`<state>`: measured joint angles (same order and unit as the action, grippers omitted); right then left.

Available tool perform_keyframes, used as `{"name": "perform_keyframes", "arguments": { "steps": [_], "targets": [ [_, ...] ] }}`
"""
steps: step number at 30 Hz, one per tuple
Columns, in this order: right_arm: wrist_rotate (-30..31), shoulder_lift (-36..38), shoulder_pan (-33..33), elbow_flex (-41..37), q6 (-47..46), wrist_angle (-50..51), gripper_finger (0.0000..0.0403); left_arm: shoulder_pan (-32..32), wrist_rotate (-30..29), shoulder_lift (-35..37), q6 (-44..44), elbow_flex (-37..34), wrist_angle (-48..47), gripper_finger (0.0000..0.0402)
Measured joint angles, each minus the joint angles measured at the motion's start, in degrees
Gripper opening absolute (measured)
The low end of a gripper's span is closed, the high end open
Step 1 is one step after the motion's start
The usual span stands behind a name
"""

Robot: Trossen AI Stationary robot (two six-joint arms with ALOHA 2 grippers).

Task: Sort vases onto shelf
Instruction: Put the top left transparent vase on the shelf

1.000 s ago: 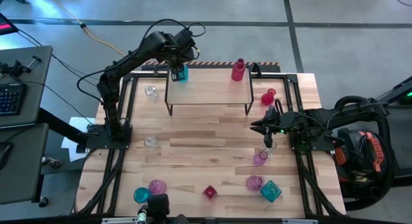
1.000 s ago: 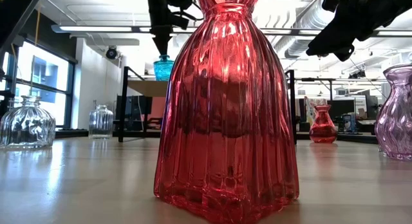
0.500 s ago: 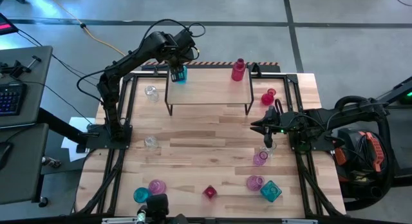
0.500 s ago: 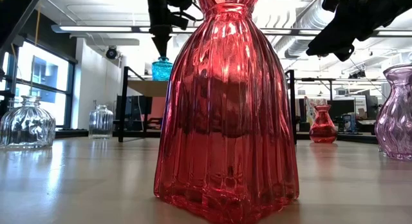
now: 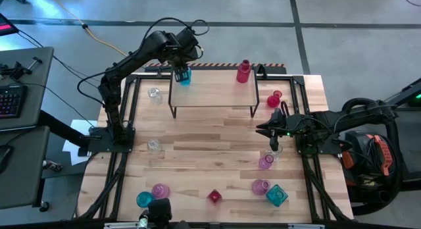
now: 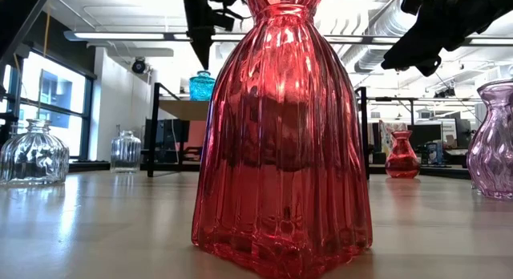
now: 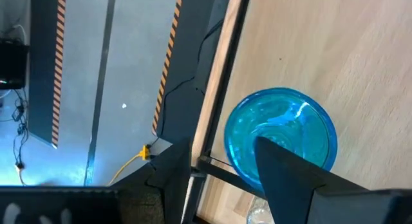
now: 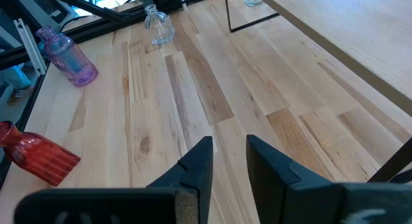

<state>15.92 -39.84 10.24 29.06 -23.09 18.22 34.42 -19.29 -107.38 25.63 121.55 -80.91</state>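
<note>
Up goes the left gripper (image 5: 182,63), barely risen since a second ago and still down at the teal vase (image 5: 185,76), and its fingers (image 7: 283,176) stand spread with nothing between them. That vase stands at the shelf's (image 5: 214,91) far left corner, and from the left wrist view its open mouth sits right by the shelf's edge. At the far right corner stands a pink bottle vase (image 5: 244,70), so two are up there. Over on the right side of the table (image 5: 197,156), the right gripper (image 5: 272,143) hangs above bare slats, fingers (image 8: 196,165) parted and empty, close to a pink vase (image 5: 266,162) towards the near right corner. More wait along the near edge, including a red faceted one (image 5: 214,196). All of it looks like thin glass: rigid, smooth, probably slick under the pads, light enough to tip, brittle if knocked. I'd say the narrow neck or the rim is the place to pinch, squeezing gently and setting down upright.
</note>
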Motion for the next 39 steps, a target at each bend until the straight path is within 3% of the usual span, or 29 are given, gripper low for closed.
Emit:
{"name": "perform_keyframes", "arguments": {
  "steps": [12,29,39],
  "targets": [
    [0.02,-0.01,0.00,0.00,0.00,-0.01,0.0074,-3.27,-0.08,0.28,-6.27,3.85,-9.40,0.0161],
    [0.01,0.00,0.00,0.00,0.01,0.00,0.0074,-15.34,4.26,5.49,-16.77,3.83,-9.11,0.0161],
    [0.01,-0.01,0.00,0.00,0.01,0.00,0.0074,-15.57,7.35,14.30,-23.21,3.79,-9.11,0.0161]
  ]
}}
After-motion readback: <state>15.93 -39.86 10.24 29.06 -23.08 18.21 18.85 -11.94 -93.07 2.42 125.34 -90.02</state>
